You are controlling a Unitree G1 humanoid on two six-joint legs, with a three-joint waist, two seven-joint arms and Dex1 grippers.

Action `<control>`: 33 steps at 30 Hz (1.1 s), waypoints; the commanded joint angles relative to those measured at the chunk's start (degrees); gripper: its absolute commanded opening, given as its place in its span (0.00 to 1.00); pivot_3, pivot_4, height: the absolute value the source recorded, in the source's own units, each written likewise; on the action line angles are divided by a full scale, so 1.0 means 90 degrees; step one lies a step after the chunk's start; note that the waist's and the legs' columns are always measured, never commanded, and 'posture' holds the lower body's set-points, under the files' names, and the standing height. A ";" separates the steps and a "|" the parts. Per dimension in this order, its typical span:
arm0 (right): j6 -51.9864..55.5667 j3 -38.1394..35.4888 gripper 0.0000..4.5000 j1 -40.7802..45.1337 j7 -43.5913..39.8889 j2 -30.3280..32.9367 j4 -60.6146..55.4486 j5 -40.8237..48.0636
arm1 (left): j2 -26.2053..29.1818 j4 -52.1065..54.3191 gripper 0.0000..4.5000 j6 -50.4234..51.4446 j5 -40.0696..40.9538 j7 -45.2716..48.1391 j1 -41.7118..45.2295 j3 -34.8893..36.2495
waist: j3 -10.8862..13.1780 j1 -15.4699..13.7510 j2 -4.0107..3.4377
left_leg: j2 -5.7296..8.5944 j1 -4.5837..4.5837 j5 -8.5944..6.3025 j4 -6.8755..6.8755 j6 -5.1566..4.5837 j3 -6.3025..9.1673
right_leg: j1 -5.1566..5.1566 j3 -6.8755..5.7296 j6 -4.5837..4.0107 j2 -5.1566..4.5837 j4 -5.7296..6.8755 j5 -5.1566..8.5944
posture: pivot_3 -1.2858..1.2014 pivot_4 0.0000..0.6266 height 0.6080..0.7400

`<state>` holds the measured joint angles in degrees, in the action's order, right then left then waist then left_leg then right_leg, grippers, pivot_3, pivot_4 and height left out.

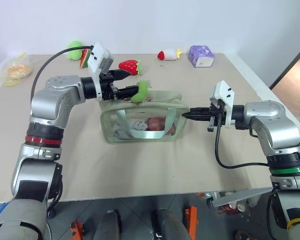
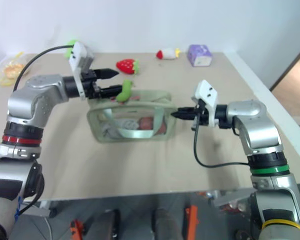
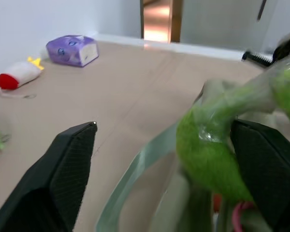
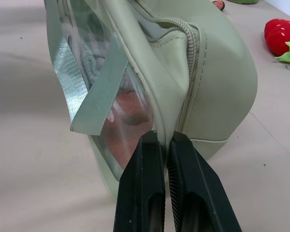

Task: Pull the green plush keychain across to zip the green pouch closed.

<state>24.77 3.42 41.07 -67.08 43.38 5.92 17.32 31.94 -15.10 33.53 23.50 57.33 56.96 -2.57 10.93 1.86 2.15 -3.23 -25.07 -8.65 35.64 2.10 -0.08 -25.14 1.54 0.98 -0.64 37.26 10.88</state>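
The pale green pouch (image 1: 140, 120) lies in the middle of the table, its clear side panel facing me and its webbing strap (image 4: 99, 94) hanging in front. The lime-green plush keychain (image 1: 140, 91) stands at the pouch's top left. My left gripper (image 1: 132, 82) is open, pointing right, and the keychain (image 3: 208, 154) rests against one of its fingers (image 3: 266, 164), not clamped. My right gripper (image 1: 186, 114) points left at the pouch's right end. Its fingers (image 4: 142, 193) are shut on the end seam of the pouch (image 4: 217, 72).
Along the table's far side lie a strawberry plush (image 1: 130, 66), a white mouse toy (image 1: 167, 55), a purple tissue pack (image 1: 201, 56) and a green and red plush (image 1: 77, 52). A crinkled plastic bag (image 1: 12, 70) sits at the far left. The table's right edge (image 1: 270, 95) runs close behind my right arm.
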 commanded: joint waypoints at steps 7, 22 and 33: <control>-0.0102 -0.0118 0.00 0.0126 0.0016 -0.0041 -0.0049 0.0053 | 0.0418 -0.0186 0.98 -0.0377 -0.0442 0.0403 0.0530 -0.0023 | 0.0000 0.0001 0.0000 | 0.0000 -0.0001 0.0000 0.0002 0.0000 0.0000 | -0.0002 0.0002 -0.0001 0.0002 0.0000 0.0000 | 0.52 0.24 1.00; -0.0149 -0.0104 0.00 0.0150 0.0007 -0.0120 0.0003 0.0021 | 0.0921 0.0324 0.98 0.0557 0.0375 0.0618 0.0292 0.0767 | 0.0000 0.0079 -0.0001 | -0.0004 0.0000 0.0000 -0.0003 0.0000 -0.0001 | -0.0004 0.0004 0.0000 0.0003 0.0002 0.0000 | 0.52 0.24 1.00; -0.0203 -0.0080 0.00 0.0166 0.0012 -0.0178 0.0030 0.0002 | 0.0738 0.0602 0.98 0.0813 0.0598 0.0433 0.0138 0.0741 | 0.0000 0.0080 -0.0001 | -0.0004 -0.0001 0.0001 0.0001 -0.0001 -0.0002 | -0.0004 0.0005 0.0001 0.0005 0.0004 -0.0001 | 0.52 0.24 1.00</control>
<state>23.45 3.44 41.58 -67.15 41.67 7.10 17.06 38.12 -11.91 40.54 28.09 61.53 57.91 3.09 10.93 2.57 2.15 -3.27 -25.08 -8.64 35.65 2.09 -0.09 -25.18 1.59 0.99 -0.59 37.30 10.87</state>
